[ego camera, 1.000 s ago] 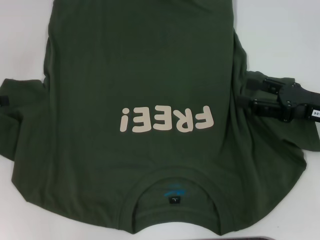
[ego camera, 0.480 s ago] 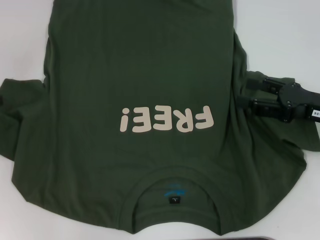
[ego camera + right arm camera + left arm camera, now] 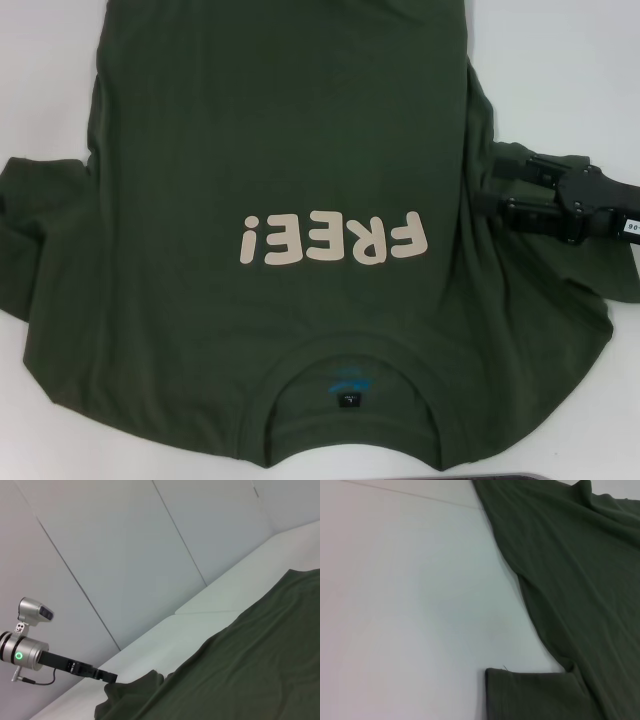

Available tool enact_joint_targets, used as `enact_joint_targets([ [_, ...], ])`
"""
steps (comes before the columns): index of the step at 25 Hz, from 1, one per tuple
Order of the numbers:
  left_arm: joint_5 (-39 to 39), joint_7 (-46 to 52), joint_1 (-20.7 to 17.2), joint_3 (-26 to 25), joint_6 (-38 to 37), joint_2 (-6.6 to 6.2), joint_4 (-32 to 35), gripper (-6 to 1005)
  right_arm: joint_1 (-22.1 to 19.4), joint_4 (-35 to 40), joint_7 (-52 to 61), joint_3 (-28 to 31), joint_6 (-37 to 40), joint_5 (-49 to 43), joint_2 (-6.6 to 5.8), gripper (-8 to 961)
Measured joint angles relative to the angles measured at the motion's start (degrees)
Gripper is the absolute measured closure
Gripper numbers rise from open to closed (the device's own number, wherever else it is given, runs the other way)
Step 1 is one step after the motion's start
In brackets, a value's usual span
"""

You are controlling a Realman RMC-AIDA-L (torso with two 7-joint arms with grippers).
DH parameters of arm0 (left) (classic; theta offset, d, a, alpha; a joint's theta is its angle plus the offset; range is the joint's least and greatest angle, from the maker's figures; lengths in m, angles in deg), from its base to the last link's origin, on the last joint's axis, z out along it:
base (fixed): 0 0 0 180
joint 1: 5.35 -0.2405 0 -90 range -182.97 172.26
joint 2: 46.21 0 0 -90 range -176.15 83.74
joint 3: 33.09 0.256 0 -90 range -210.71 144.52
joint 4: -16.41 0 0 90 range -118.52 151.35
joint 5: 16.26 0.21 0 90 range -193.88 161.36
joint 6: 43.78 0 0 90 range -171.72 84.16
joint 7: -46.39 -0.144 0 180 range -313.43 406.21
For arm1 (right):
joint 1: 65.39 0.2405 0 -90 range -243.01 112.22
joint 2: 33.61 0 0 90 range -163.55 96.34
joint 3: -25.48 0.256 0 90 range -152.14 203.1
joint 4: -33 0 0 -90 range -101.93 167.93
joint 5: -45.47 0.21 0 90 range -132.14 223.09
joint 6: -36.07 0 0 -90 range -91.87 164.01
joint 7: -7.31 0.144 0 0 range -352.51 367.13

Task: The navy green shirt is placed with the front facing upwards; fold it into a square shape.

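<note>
The navy green shirt lies flat and front up on the white table. Its collar is nearest me, and the cream "FREE!" letters read upside down. My right gripper is open just above the rumpled right sleeve, holding nothing. The left sleeve lies spread at the left edge. The head view does not show my left gripper. In the right wrist view the left gripper is far off, at the edge of that sleeve. The left wrist view shows the sleeve hem and bare table.
White table surface borders the shirt on both sides, with more room at the far right. A dark strip shows at the near edge of the head view. Grey wall panels stand behind the table.
The black tip of my left gripper, seen at the left edge of the head view one second ago, has drawn out of that view. The right gripper and shirt have not moved.
</note>
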Motion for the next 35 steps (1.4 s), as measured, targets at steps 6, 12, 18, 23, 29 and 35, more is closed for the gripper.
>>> enact_joint_targets([
  [6, 1.3, 0.5, 0.4, 0.1, -0.5, 0.06, 0.0, 96, 0.0, 0.0, 0.0, 0.0, 0.1, 0.0, -0.01, 38],
  [12, 1.5, 0.8, 0.6, 0.4, -0.7, 0.09, -0.1, 96, 0.1, 0.0, 0.0, 0.0, 0.1, 0.0, -0.06, 38],
  [18, 2.1, 0.8, 0.6, 0.1, -1.3, -0.17, -0.1, 97, 0.2, 0.0, 0.0, 0.5, 0.1, 0.0, -0.09, 38],
  [23, 2.7, 0.8, 0.6, 0.0, -1.4, -0.25, -0.1, 97, 0.3, 0.0, 0.0, 0.6, 0.1, 0.0, -0.09, 38],
  [29, 3.1, 1.0, 0.8, 0.4, -2.1, -0.33, -0.1, 97, 0.3, 0.0, 0.0, 0.6, 0.1, 0.0, -0.14, 38],
  [35, 7.4, 2.4, 1.7, 0.4, -2.6, 0.11, -1.3, 96, 0.3, 0.0, 0.0, 0.7, -0.1, 0.0, -0.19, 38],
])
